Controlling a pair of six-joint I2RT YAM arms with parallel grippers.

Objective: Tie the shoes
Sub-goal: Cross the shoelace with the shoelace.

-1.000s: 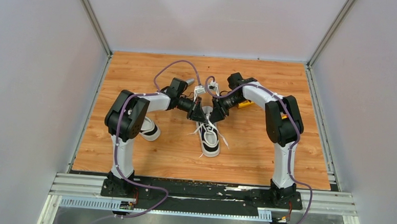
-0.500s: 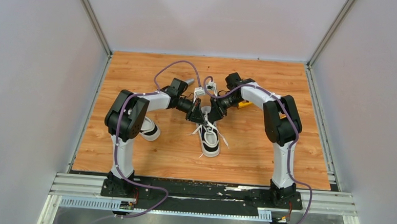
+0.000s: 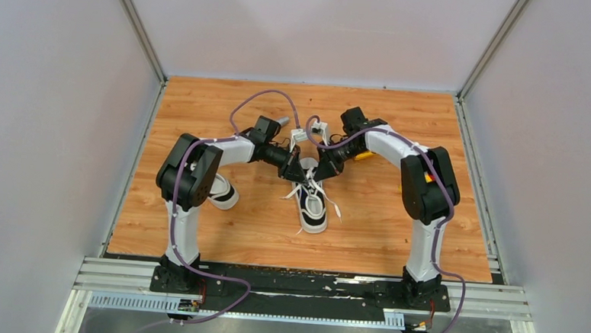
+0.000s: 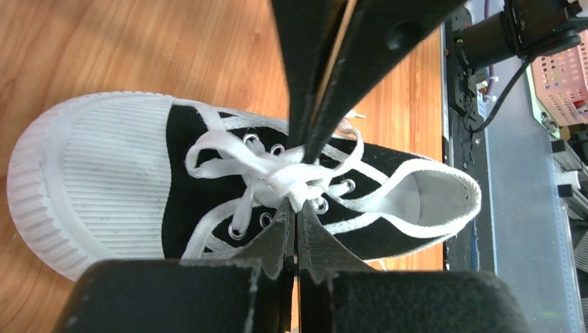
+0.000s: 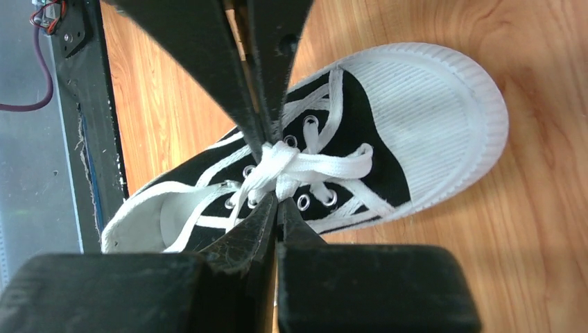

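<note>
A black-and-white shoe (image 3: 314,210) lies mid-table with its toe away from the arm bases. Its white laces (image 4: 277,170) are bunched into a knot over the eyelets. My left gripper (image 4: 297,207) is shut on a lace at the knot, and my right gripper (image 5: 277,202) is shut on a lace from the opposite side. Seen from above, the left gripper (image 3: 298,174) and right gripper (image 3: 321,175) meet tip to tip over the shoe's throat. The second shoe (image 3: 222,193) sits left of it, partly hidden behind my left arm.
A yellow object (image 3: 366,155) lies on the wooden table (image 3: 397,217) behind my right forearm. Purple cables (image 3: 262,96) loop above both wrists. Grey walls enclose the table on three sides, and a metal rail (image 3: 301,289) runs along the near edge.
My right gripper has gone from partly open to shut at the knot, and the right arm's elbow has shifted slightly to the right. The left arm and shoes have not moved.
</note>
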